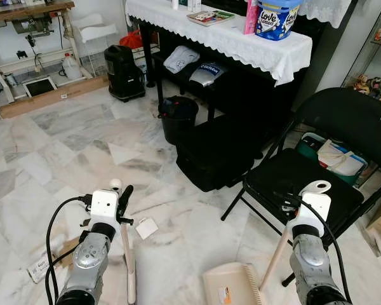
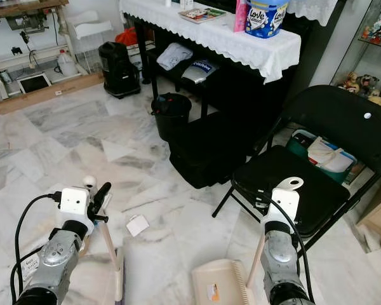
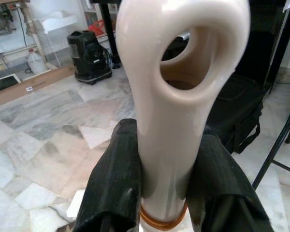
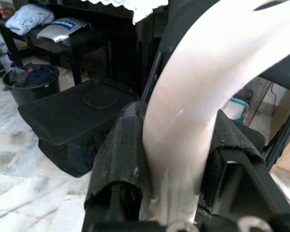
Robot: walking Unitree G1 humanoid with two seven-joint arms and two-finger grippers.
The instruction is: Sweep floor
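On the marble floor (image 1: pixel 63 152), just left of the cream dustpan (image 1: pixel 232 286), a white paper scrap (image 1: pixel 146 227) is lying flat; everything else is placed from the dustpan.

Left gripper (image 1: pixel 122 202): fingers are clamping the top of the cream broom handle (image 1: pixel 128 260), just under its looped end, as the left wrist view shows. The handle's long axis is running down and slightly toward the robot, passing just left of the scrap. The broom head is at the bottom of the frame. This arm is the nearer one to the scrap.

Right gripper (image 4: pixel 176 150): fingers are closing on the dustpan's own long handle (image 1: pixel 276 254), which is slanting up and right from the pan to its looped end.

Dustpan: pale, comb-toothed along its right edge, sitting on the floor with the scrap up-left of it. Judgement: the sweep needs to be running rightward, scrap toward pan.

A black folding chair (image 1: pixel 343 133) is standing close right of the dustpan, a black case (image 1: pixel 213 155) beyond it.
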